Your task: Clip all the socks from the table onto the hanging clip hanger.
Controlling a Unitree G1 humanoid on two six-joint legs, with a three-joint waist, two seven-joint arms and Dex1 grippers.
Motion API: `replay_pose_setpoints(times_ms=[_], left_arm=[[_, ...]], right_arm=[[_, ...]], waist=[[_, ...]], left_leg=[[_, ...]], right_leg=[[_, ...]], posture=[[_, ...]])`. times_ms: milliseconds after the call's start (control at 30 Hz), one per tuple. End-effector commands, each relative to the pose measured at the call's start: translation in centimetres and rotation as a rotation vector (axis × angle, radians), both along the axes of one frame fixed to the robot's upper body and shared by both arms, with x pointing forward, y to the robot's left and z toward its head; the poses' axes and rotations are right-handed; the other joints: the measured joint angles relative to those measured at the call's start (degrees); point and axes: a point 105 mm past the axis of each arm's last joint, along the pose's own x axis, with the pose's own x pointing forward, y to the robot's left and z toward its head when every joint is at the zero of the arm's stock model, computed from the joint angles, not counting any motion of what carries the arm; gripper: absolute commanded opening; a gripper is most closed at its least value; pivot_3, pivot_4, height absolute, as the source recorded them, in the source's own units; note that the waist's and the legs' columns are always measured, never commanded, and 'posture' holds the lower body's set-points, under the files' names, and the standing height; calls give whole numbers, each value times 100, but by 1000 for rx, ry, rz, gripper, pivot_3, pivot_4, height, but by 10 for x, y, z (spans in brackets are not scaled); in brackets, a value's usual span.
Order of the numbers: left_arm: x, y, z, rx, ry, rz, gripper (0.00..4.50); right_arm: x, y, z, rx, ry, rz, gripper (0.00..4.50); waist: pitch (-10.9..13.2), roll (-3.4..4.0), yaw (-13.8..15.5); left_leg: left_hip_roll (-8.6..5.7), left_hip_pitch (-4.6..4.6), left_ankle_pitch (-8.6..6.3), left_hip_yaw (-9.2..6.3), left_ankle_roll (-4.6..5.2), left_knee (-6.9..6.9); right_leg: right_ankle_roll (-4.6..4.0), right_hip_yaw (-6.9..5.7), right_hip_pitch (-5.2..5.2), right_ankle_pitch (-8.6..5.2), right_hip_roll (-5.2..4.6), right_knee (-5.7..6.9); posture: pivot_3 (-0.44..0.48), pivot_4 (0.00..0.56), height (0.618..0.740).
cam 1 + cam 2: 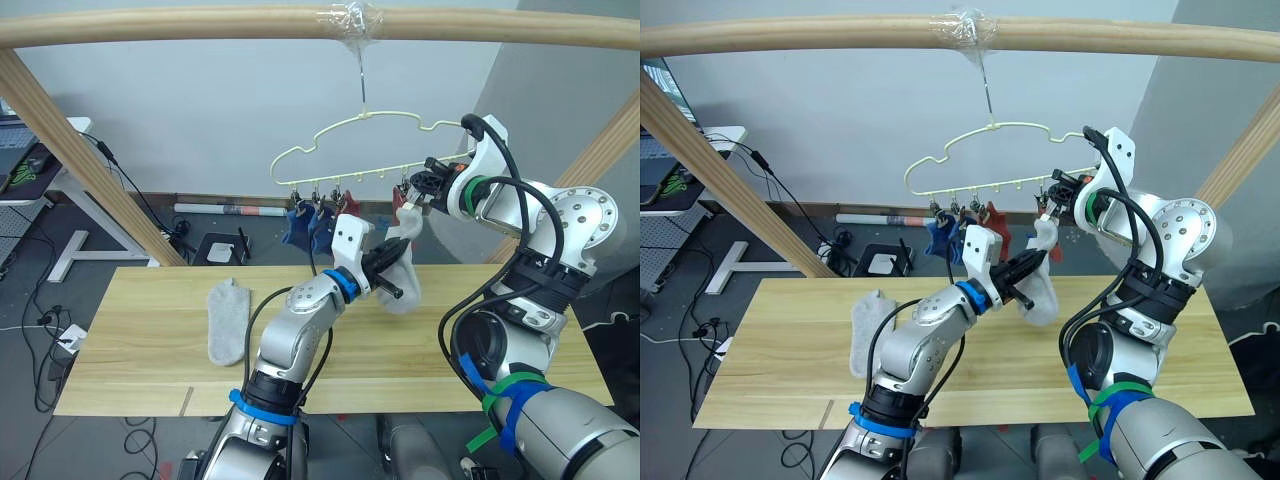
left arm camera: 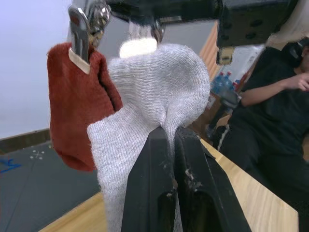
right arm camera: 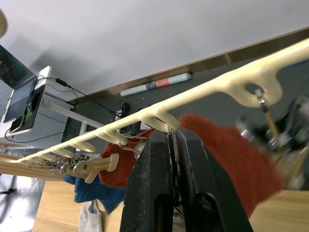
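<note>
The cream clip hanger (image 1: 370, 118) hangs from a wooden beam above the table (image 1: 140, 330). Two blue socks (image 1: 300, 228) and two red socks (image 1: 350, 212) hang from its clips. My left gripper (image 1: 390, 262) is shut on a light grey sock (image 1: 407, 280) and holds it up under the hanger's right end, beside one of the red socks (image 2: 77, 106). My right gripper (image 3: 169, 137) is shut on a metal clip just below the hanger bar (image 3: 212, 87). A second grey sock (image 1: 228, 320) lies flat on the table's left part.
Slanted wooden posts (image 1: 80, 150) carry the beam (image 1: 200, 25) on both sides. A desk (image 1: 40, 150) and cables stand on the floor at the left. A person in black (image 2: 270, 121) sits beyond the table.
</note>
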Motion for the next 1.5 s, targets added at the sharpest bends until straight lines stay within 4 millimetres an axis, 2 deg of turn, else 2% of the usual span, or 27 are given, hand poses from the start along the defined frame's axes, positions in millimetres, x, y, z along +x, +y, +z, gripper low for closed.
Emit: replay_pose_setpoints(times_ms=[33,467,567,767,900,1067,1233,1367,1500], left_arm=[[-1,-2,15,-39,-48,1,40],[9,2,29,-61,-88,30,40],[5,0,28,-57,-87,16,0],[4,-2,29,-53,-86,7,0],[4,-7,29,-54,-80,-9,0],[6,-17,31,-150,17,-44,0],[7,-23,32,-254,144,-92,0],[18,-17,21,-225,162,-47,0],[29,-5,16,-227,147,10,1063]], right_arm=[[-1,-14,-3,-15,20,-63,0],[-2,-13,-4,-17,23,-54,0],[-4,-4,6,57,-22,-1,787],[-5,-2,11,63,-44,22,2917],[-13,0,22,55,-128,68,4364],[-39,-11,30,-92,-286,124,4440],[-46,-21,30,-132,-342,81,4440],[-50,-30,26,-241,-409,21,4440],[-58,-30,16,-356,-487,15,4500]], waist=[[0,0,0],[0,0,-2],[0,0,-2],[7,10,-69],[7,11,-136],[8,11,-139],[8,11,-222],[8,11,-289],[9,9,-308]], left_leg=[[0,0,0,0,0,0],[0,0,0,0,0,-1],[0,-1,0,0,0,-2],[1,-4,0,3,0,-5],[1,-8,0,5,0,-10],[0,-22,-2,4,1,-9],[1,-23,-3,11,2,-7],[3,-27,-3,17,2,-4],[2,-38,-3,24,1,0]], right_leg=[[0,0,0,0,0,0],[2,0,0,0,0,-1],[2,0,0,0,0,-1],[6,2,-13,2,1,3],[8,4,-21,4,1,4],[17,3,-25,-1,0,-2],[20,7,-40,-1,1,5],[21,12,-49,-1,4,10],[27,21,-59,2,4,5]], posture=[[-11,240,740],[-6,242,740],[-6,242,740],[-9,243,740],[-19,240,740],[-28,240,740],[-60,237,740],[-78,234,740],[-82,234,740]])
